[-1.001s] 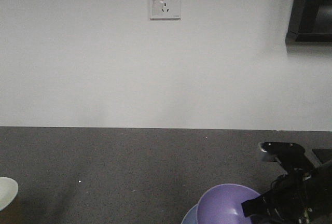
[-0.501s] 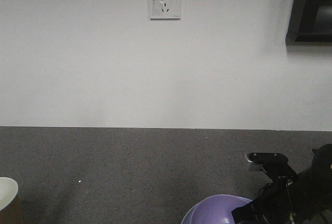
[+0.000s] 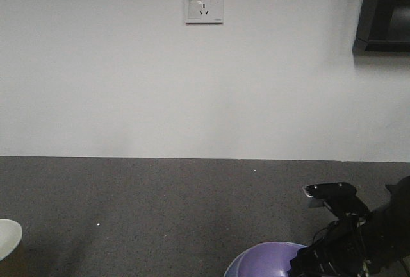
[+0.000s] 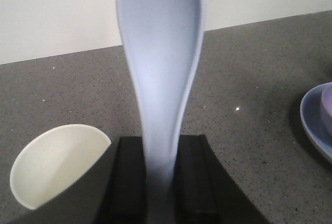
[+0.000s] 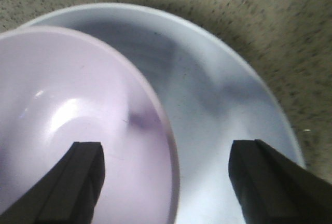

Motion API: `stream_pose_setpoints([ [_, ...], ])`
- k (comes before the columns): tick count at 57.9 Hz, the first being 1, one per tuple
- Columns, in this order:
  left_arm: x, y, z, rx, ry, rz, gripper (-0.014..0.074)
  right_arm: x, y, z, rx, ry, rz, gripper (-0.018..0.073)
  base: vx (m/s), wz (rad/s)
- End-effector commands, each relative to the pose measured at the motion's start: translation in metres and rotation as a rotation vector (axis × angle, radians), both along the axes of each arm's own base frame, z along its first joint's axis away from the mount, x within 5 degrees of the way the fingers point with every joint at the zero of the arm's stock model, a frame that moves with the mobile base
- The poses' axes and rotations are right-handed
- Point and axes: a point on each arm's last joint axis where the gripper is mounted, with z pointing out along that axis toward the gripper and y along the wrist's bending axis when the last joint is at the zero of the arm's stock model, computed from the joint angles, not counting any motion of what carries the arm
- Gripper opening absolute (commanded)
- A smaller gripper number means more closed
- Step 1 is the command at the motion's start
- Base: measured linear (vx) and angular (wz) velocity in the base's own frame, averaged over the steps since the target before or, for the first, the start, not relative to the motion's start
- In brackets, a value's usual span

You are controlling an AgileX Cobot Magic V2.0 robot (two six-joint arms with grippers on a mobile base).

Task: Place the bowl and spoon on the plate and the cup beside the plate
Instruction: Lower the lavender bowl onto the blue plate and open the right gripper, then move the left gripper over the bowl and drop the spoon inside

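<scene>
Right over the plate (image 5: 223, 105), the right gripper (image 5: 168, 154) is being held pointing down, jaws spread wide, nothing being gripped. The bowl (image 5: 78, 110) is being carried by the plate, off-centre. Left of the plate, the spoon (image 4: 161, 79) is being pinched by its handle in the left gripper (image 4: 161, 149), scoop sticking forward. The cup (image 4: 57, 162) is sitting further out from the plate.

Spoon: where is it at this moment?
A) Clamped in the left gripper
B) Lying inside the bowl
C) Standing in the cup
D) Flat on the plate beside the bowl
A: in the left wrist view the spoon sticks out of the left gripper, with its handle pinched between the black fingers. The cup and the plate lie off to either side of it.
</scene>
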Motion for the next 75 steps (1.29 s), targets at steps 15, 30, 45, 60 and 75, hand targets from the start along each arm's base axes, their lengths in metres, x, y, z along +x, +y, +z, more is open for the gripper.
stream_pose_setpoints([
  [15,0.0,0.0,0.016,-0.038,-0.094,0.004,0.0003,-0.057,-0.025,0.109,-0.111,-0.407,-0.093,0.0209,0.0,0.0],
  [30,-0.001,0.0,0.015,-0.034,-0.078,0.002,0.0003,-0.131,-0.036,0.164,-0.096,-0.661,-0.111,-0.0013,0.0,0.0],
  [45,0.006,-0.004,0.014,0.044,0.013,-0.035,0.0003,-0.182,-0.043,0.113,-0.084,-0.724,-0.123,-0.001,0.0,0.0],
  [60,0.046,-0.024,0.049,0.184,0.11,-0.197,0.0003,-0.2,-0.045,0.05,-0.086,-0.601,-0.117,-0.0009,0.0,0.0],
  [75,0.093,-0.083,0.058,0.183,0.2,-0.47,0.0003,-0.201,-0.044,0.04,-0.076,-0.575,-0.12,-0.0009,0.0,0.0],
])
